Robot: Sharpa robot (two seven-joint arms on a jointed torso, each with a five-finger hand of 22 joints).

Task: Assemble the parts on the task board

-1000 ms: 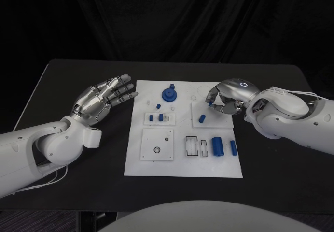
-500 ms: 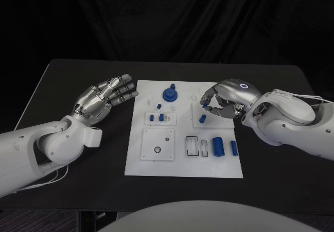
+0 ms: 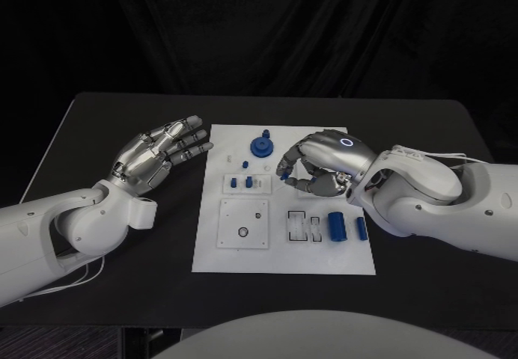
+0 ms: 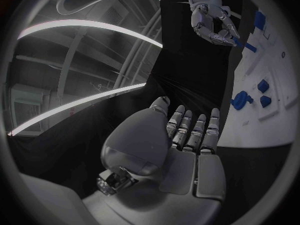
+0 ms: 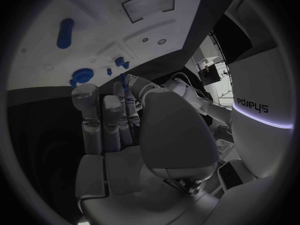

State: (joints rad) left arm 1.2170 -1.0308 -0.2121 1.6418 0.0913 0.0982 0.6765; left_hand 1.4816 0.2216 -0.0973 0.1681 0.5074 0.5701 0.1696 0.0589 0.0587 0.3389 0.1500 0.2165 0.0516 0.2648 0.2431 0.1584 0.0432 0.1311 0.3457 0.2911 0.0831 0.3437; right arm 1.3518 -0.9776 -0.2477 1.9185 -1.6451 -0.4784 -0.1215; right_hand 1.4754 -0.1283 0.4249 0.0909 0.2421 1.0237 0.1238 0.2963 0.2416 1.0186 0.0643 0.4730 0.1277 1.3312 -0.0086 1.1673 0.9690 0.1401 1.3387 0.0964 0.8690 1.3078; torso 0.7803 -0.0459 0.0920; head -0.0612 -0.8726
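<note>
The white task board (image 3: 284,250) lies in the middle of the black table. My right hand (image 3: 319,166) hovers over the board's upper middle with its fingers curled, pinching a small blue peg (image 5: 128,79) between thumb and fingertip. A blue round part with a knob (image 3: 263,143) stands at the board's far edge. Small blue pegs (image 3: 249,181) stand in a square block left of the right hand. A blue cylinder (image 3: 337,224) and a slimmer blue piece (image 3: 361,228) lie at the board's right. My left hand (image 3: 162,152) hangs beside the board's left edge, fingers spread, holding nothing.
A square white plate with a small hole (image 3: 245,223) and narrow rectangular slots (image 3: 302,226) sit on the board's near half. Bare black table (image 3: 119,292) surrounds the board on every side.
My right hand has moved left across the board, from its right-hand block toward the middle, carrying a small blue peg. The left hand has not moved.
</note>
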